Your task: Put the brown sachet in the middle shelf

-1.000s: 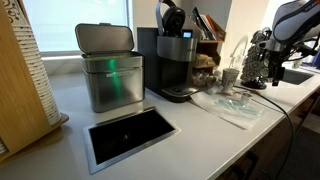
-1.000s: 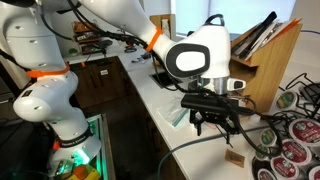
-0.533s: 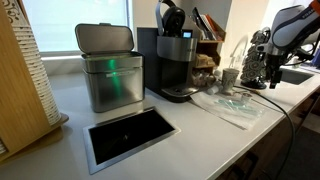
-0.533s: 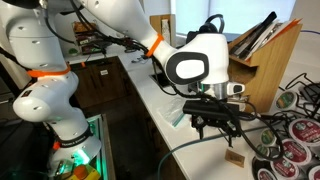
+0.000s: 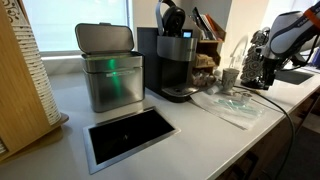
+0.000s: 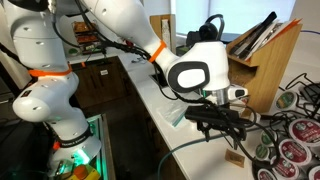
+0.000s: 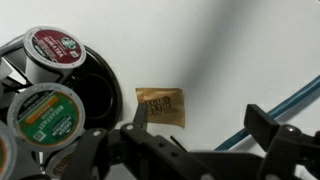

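Wrist view: the brown sachet [image 7: 161,107] lies on the counter [image 7: 235,50] between the wide-spread jaws, close to one.

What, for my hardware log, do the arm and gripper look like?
The arm is glossy white with rounded links, orange bands at the joints and a dark grey round cap by the wrist. Black cables run along it. The gripper is black, with two fingers.

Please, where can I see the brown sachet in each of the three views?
Exterior view with the coffee machine: not visible.
Exterior view: brown sachet low, right of centre.
Wrist view: centre.
Shared landmark: coffee pods beside it.
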